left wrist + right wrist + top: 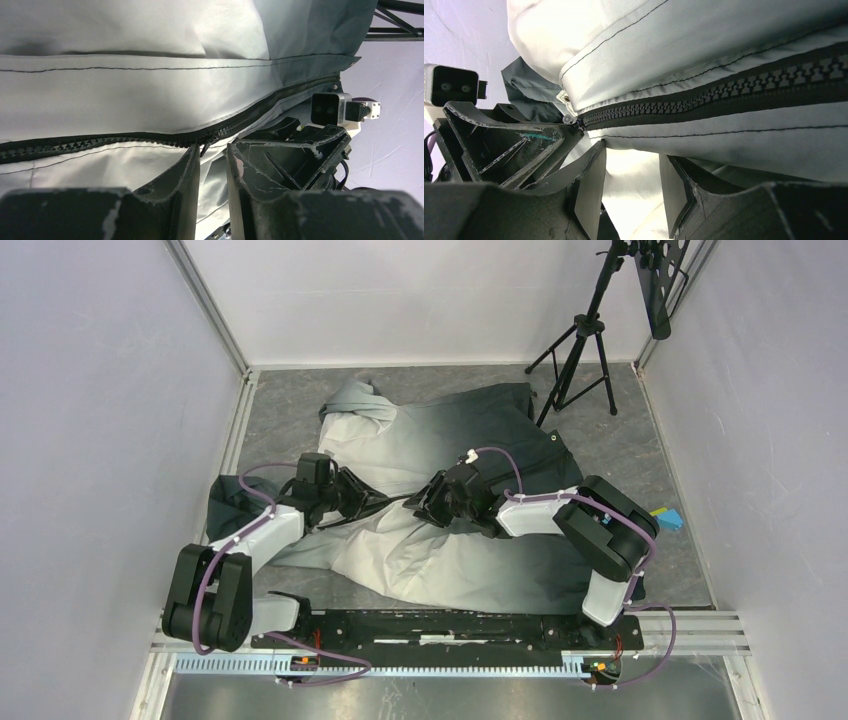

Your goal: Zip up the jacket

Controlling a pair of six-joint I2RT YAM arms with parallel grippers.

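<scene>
Jacket [430, 540] lies spread across middle of tabletop [650, 455], reaching toward near edge. Left gripper [212, 150] and right gripper [633, 150] meet at zipper [125, 137]. Both pairs of jaws narrowly parted over fabric. Cannot tell whether either is grasping or released.

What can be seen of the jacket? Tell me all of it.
The jacket lies spread and rumpled on the grey tabletop. It is thin, smooth fabric shading from pale grey to charcoal. Its dark toothed zipper runs between stitched pale strips, and its teeth are meshed in the right wrist view. The left claw and right claw meet at its middle, each with fabric between its fingers. Whether they pinch it is unclear.
</scene>
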